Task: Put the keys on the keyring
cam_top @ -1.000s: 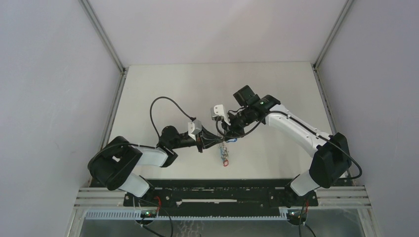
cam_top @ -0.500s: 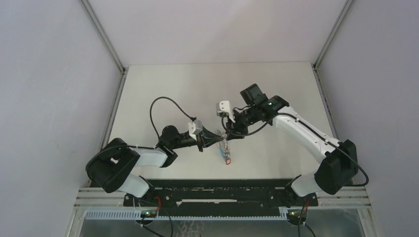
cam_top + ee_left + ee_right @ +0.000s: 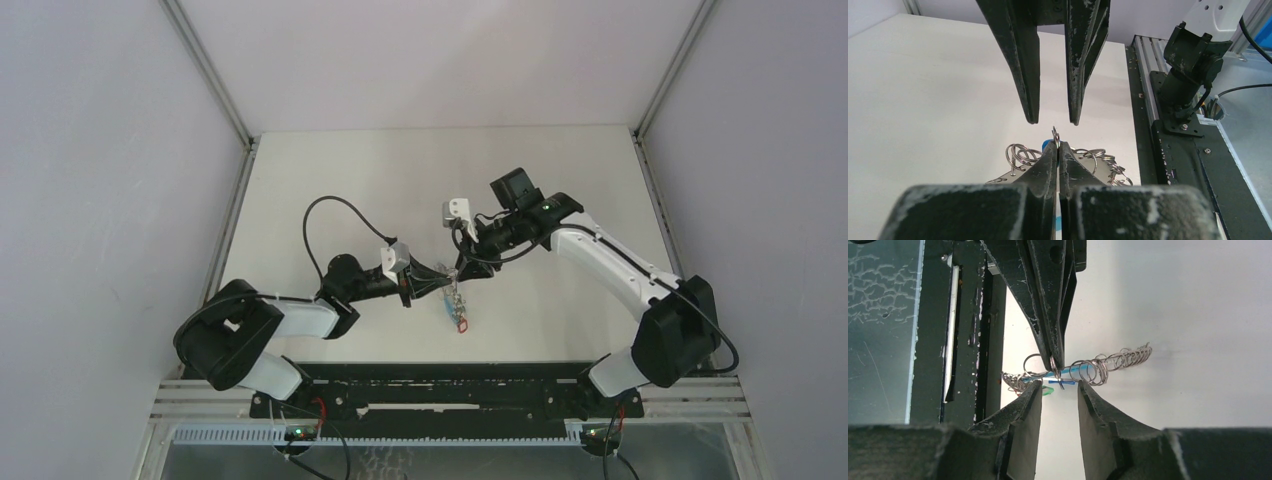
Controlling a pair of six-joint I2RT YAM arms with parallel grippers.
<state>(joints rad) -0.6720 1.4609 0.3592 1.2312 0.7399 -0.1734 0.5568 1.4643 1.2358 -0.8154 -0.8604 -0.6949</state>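
Note:
The keyring (image 3: 1098,367), a flat plate strung with many silver rings, hangs level between the two grippers. My left gripper (image 3: 1057,145) is shut on it, and a small ring (image 3: 1055,135) pokes up between its tips. Below those tips a small blue key (image 3: 1065,382) hangs edge-on, with a green bit (image 3: 1048,389) beside it. My right gripper (image 3: 1059,385) is open and holds nothing; its tips face the left gripper's tips, just apart from the rings. In the top view the left gripper (image 3: 447,275) and right gripper (image 3: 465,265) meet above the dangling bunch (image 3: 457,305).
The black base rail (image 3: 1188,150) runs along the table's near edge, close to the bunch. White table (image 3: 400,180) extends behind both arms. A cable (image 3: 320,215) loops over the left arm.
My right gripper has opened and drawn back a little to the right. My left gripper has closed fully on the keyring. The dangling bunch has shifted slightly.

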